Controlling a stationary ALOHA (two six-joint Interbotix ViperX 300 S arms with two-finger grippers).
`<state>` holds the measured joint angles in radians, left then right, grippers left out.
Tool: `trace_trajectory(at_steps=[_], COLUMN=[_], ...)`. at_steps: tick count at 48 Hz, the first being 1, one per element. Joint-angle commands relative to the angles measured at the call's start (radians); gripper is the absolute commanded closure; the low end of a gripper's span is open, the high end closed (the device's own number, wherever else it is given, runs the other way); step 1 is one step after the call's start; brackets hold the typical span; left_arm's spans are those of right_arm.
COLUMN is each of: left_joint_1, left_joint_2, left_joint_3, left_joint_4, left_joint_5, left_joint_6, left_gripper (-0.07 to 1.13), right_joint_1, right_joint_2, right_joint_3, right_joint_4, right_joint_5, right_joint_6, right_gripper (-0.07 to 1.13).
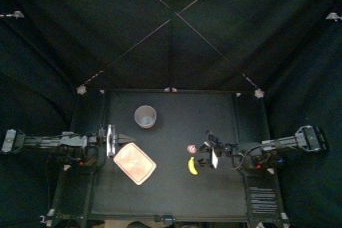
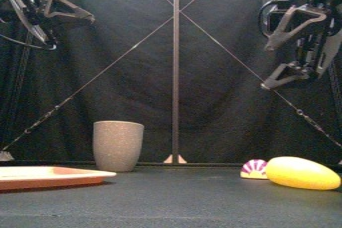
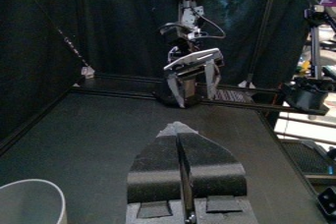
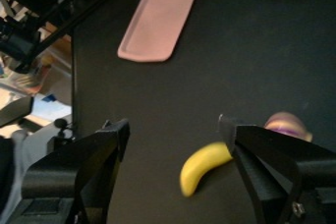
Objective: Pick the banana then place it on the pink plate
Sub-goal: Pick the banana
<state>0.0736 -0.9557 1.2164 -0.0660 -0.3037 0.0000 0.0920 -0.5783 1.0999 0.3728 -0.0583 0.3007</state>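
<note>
Approach | we are holding right jaws spread above the banana (image 4: 207, 167), lining up to straddle it | left jaws pressed together, idling beyond the pink plate (image 4: 160, 17) from the banana

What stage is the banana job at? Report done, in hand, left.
Done: nothing; the banana lies on the table, the pink plate is bare. In hand: the right end effector hangs open above the banana. Left: grasp, carry, place. The left arm rests at its side.

Jaws together on left pincer (image 3: 182, 135), wide apart on right pincer (image 4: 174, 130).
</note>
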Motion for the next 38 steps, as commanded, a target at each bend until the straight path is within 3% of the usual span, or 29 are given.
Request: trace_trajectory(at_steps=[1,9,16,20,28,38], left_joint_1=[0.003,0.003,0.005,0.005,0.009,0.034], left_joint_2=[0.005,0.005,0.005,0.005,0.005,0.005], left_joint_3=[-0.014,-0.015,-0.011,-0.009,0.009,0.049], left_joint_4=[-0.002,0.0,0.006,0.008,0.009,0.008], left_joint_5=[-0.009,-0.009,-0.009,-0.008,-0.002,-0.002], left_joint_6=[0.002,0.003,0.005,0.005,0.006,0.005], left_gripper=[1.08,1.08,1.08,1.08,1.08,1.08], right_joint_1=[0.023,0.025,-0.026,-0.069,-0.06,0.025], right_joint_2=[-0.009,0.006,0.049,0.089,0.19,0.387], right_joint_3=[-0.017,-0.054,-0.098,-0.118,-0.195,-0.365], right_joint_4=[0.114,0.225,0.19,0.152,-0.055,-0.396], right_joint_5=[0.141,0.459,0.746,0.827,0.776,0.732], right_joint_6=[0.086,0.258,0.4,0.495,0.695,0.996], right_gripper=[0.03,0.03,0.03,0.03,0.03,0.03])
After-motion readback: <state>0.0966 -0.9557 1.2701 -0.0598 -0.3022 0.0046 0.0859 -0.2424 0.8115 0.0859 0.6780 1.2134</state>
